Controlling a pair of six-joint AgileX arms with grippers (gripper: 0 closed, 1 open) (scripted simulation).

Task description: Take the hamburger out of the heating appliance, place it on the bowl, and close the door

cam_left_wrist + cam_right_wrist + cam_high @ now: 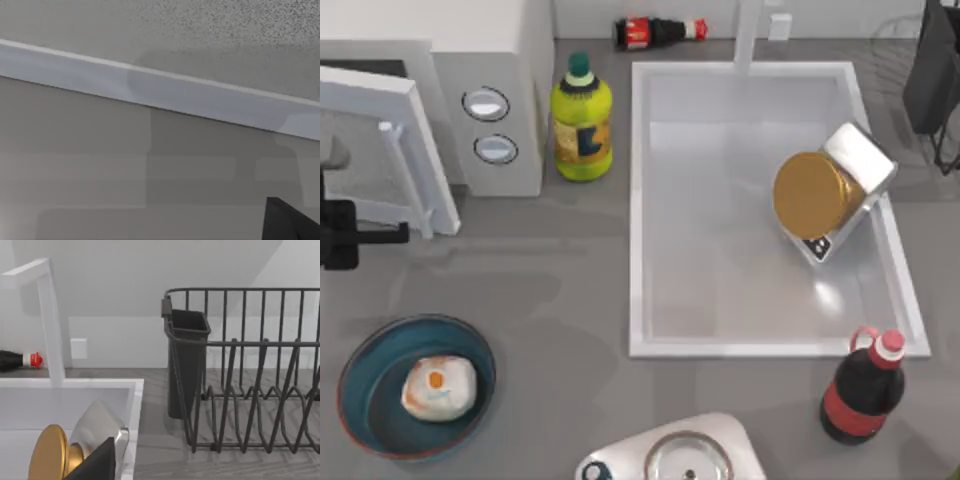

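Left gripper point(400, 234) beside door point(380, 140)

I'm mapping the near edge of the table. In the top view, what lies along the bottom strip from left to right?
bowl holding the hamburger → white appliance with a metal ring → dark cola bottle.

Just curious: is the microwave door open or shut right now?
Open: the door swings out from the microwave, its bar handle facing the table.
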